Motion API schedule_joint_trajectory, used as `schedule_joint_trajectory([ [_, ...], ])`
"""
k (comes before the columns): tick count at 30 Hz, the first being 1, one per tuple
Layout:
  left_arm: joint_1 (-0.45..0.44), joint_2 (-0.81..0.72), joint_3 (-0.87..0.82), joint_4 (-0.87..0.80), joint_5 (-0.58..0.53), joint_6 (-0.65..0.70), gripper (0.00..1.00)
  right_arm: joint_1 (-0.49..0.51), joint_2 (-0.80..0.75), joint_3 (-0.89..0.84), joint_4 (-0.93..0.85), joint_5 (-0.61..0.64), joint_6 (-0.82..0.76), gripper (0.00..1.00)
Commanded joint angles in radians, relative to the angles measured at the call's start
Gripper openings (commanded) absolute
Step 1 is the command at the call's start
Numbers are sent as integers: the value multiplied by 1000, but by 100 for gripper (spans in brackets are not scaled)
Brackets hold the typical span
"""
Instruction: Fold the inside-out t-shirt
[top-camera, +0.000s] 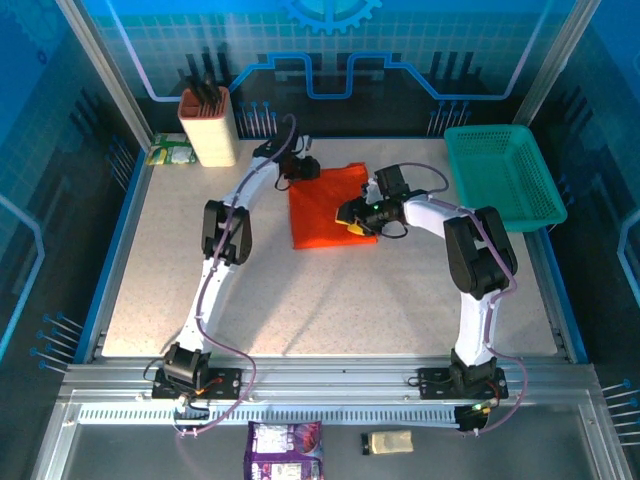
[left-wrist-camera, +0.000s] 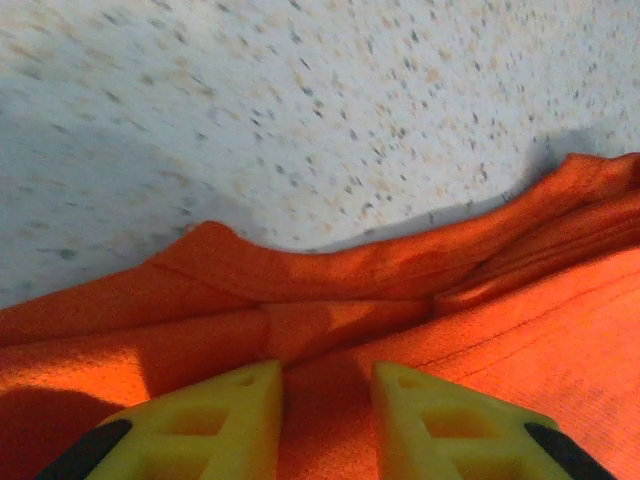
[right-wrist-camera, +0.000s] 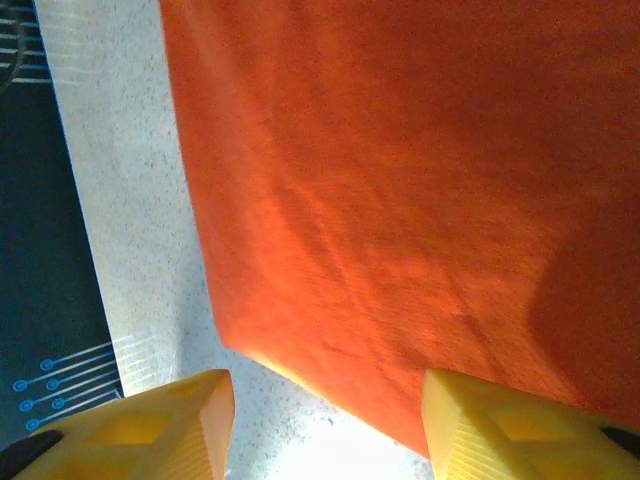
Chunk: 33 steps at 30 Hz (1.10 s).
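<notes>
The inside-out t-shirt (top-camera: 322, 210) lies folded into a flat orange-red rectangle at the middle back of the table. My left gripper (top-camera: 301, 170) hovers at its far left corner. In the left wrist view its yellow fingers (left-wrist-camera: 230, 420) stand a little apart over the t-shirt's (left-wrist-camera: 420, 300) creased edge, and the left gripper (left-wrist-camera: 325, 372) holds nothing. My right gripper (top-camera: 352, 216) is at the shirt's right edge, near its front corner. In the right wrist view the right gripper (right-wrist-camera: 325, 385) is partly open above a corner of the t-shirt (right-wrist-camera: 400, 180).
A teal mesh basket (top-camera: 503, 178) sits at the back right of the speckled table (top-camera: 330, 300). A beige holder with dark handles (top-camera: 207, 127) and a green packet (top-camera: 170, 152) stand at the back left. Two small packages (top-camera: 285, 450) lie below the front rail.
</notes>
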<state>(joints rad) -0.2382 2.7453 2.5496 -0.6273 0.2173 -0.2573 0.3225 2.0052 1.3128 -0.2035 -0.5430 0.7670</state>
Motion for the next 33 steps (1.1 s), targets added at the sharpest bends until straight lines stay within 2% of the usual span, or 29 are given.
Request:
schedule_joint_trajectory([
  [1,14,-47,-84,-47,37,-11,29,-61,56,22,-11,4,-19,53],
  [4,23,-131,-234,-25,43,-16,29,-113,85,85,-92,38,-67,52],
  [7,34,-247,-427,43,62,-83,31,-148,64,142,-166,61,-103,52],
  [12,35,-447,-765,184,58,-191,31,-118,-46,149,-233,42,-129,52],
  [18,32,-629,-1106,274,64,-304,31,18,-190,-20,-211,-38,-115,52],
  [23,17,-798,-1368,366,79,-391,31,125,-243,-147,-181,-104,-114,52],
  [28,-10,-954,-1579,412,71,-462,30,129,-250,-239,-212,-83,-156,51],
  [33,-42,-1109,-1706,407,59,-499,29,98,-275,-296,-340,54,-234,51],
])
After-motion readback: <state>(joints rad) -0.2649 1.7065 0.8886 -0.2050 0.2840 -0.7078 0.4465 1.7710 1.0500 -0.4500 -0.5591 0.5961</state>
